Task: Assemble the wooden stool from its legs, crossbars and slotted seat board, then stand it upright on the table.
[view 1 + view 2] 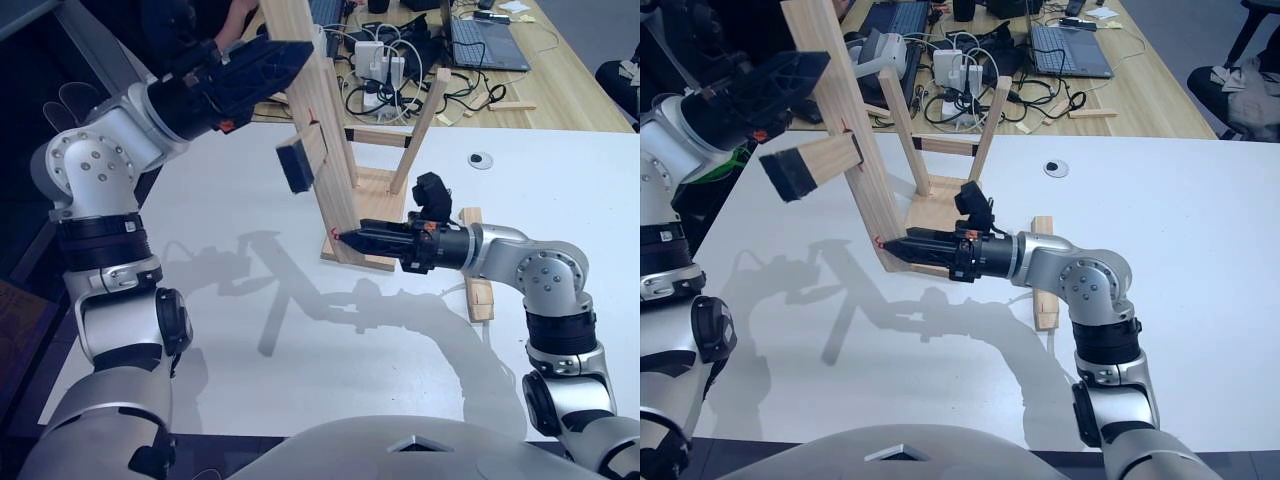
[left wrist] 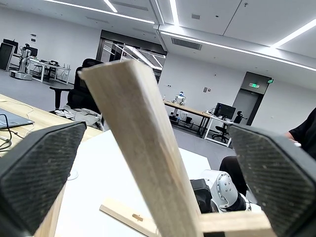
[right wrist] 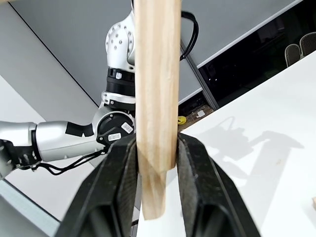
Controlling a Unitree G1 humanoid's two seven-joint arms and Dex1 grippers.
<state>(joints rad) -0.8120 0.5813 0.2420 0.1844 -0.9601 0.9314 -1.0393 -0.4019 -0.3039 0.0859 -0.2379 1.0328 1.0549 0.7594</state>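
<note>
While the right pincer (image 1: 350, 237) clenches the tilted leg (image 1: 330, 190) low down, well above the seat board (image 1: 375, 185) on the table (image 1: 250, 340), the left pincer (image 1: 295, 55) straddles its top, released; closing it first would likely steady the leg for square seating.

Stool (image 1: 335, 190) pale wood; table (image 1: 560, 190) white; jaws blk.

Office-like lab — laptop (image 1: 487, 45), cable tangle (image 1: 380, 75), desk rows (image 2: 190, 109), strip lights (image 2: 174, 10)
</note>
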